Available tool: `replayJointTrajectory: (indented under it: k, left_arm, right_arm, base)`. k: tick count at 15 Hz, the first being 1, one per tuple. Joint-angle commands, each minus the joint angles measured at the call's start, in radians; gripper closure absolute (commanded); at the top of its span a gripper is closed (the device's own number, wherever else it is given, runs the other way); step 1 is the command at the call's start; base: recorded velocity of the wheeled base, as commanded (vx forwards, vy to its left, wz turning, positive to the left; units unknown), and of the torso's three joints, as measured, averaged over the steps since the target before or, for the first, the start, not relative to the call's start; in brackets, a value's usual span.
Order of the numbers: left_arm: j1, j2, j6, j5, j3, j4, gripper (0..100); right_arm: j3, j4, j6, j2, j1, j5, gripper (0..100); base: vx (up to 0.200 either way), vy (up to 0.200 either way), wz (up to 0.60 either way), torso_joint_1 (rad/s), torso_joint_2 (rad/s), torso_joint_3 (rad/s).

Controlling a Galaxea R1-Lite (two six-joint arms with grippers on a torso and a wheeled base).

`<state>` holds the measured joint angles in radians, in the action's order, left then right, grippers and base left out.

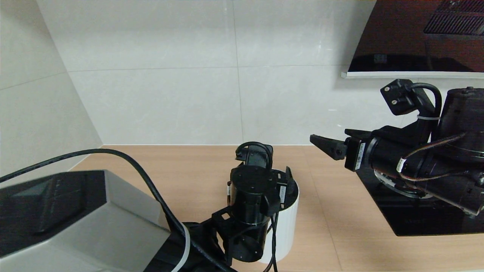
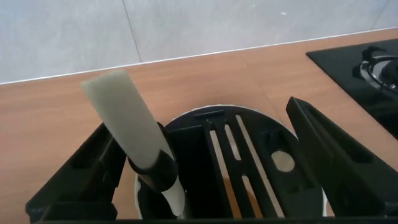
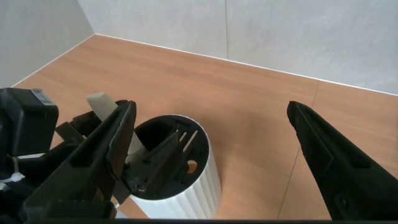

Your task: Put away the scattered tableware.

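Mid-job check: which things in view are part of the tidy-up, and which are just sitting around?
Job: white utensil holder; pale-handled utensil standing in it; left gripper, open over the holder; right gripper, open.
Lying about: black hob; grey appliance; range hood.

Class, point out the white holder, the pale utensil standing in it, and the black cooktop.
white holder [image 3: 199,180]: right wrist view, on its ribbed outer wall.
pale utensil [image 2: 123,117]: left wrist view, on its flat upper end.
black cooktop [image 1: 416,221]: head view, on bare glass surface.
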<state>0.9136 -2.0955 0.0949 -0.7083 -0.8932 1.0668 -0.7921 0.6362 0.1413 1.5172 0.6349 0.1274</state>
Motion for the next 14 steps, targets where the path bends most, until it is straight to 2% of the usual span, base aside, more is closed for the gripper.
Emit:
replayJointTrajectory:
  k: [1, 4, 5, 6, 8, 9, 10, 12, 14]
  left_arm:
    - [0.001, 0.042, 0.000, -0.002, 0.000, 0.005, 0]
    - [-0.058, 0.276, -0.009, 0.006, 0.042, -0.016, 0]
    - [-0.104, 0.379, -0.037, 0.021, 0.063, -0.042, 0]
    - [-0.165, 0.471, -0.061, 0.059, 0.085, -0.077, 0]
    - [-0.242, 0.664, -0.060, 0.153, 0.151, -0.149, 0]
    - [-0.257, 0.710, -0.060, 0.174, 0.172, -0.171, 0]
    - [-0.263, 0.822, -0.060, 0.213, 0.232, -0.225, 0]
    - [-0.280, 0.937, -0.058, 0.224, 0.295, -0.295, 0]
    - [-0.343, 1.137, -0.058, 0.224, 0.393, -0.398, 0]
  right_arm:
    - [-0.001, 0.000, 0.000, 0.001, 0.000, 0.000, 0]
    - [0.001, 0.002, 0.000, -0.032, 0.000, 0.001, 0]
    - [-0.001, 0.000, 0.000, -0.051, -0.001, 0.001, 0]
    - [-0.007, -0.001, 0.000, -0.072, -0.021, 0.000, 0]
    - [0.031, -0.001, 0.000, -0.126, -0.050, 0.021, 0]
    - [0.051, -0.001, -0.002, -0.149, -0.054, 0.026, 0]
    - [0.103, -0.001, -0.002, -0.216, -0.087, 0.027, 0]
    - [0.191, -0.001, -0.005, -0.318, -0.130, 0.029, 0]
    - [0.343, -0.003, -0.008, -0.509, -0.310, -0.014, 0]
  base:
    - [0.000, 0.000, 0.00, 0.000, 0.00, 0.000]
    - [0.000, 0.000, 0.00, 0.000, 0.00, 0.000]
    - [0.000, 0.000, 0.00, 0.000, 0.00, 0.000]
    - [0.000, 0.000, 0.00, 0.000, 0.00, 0.000]
    - [0.000, 0.000, 0.00, 0.000, 0.00, 0.000]
    - [0.000, 0.000, 0.00, 0.000, 0.00, 0.000]
    - [0.000, 0.000, 0.00, 0.000, 0.00, 0.000]
    - [0.000, 0.000, 0.00, 0.000, 0.00, 0.000]
    - [0.000, 0.000, 0.00, 0.000, 0.00, 0.000]
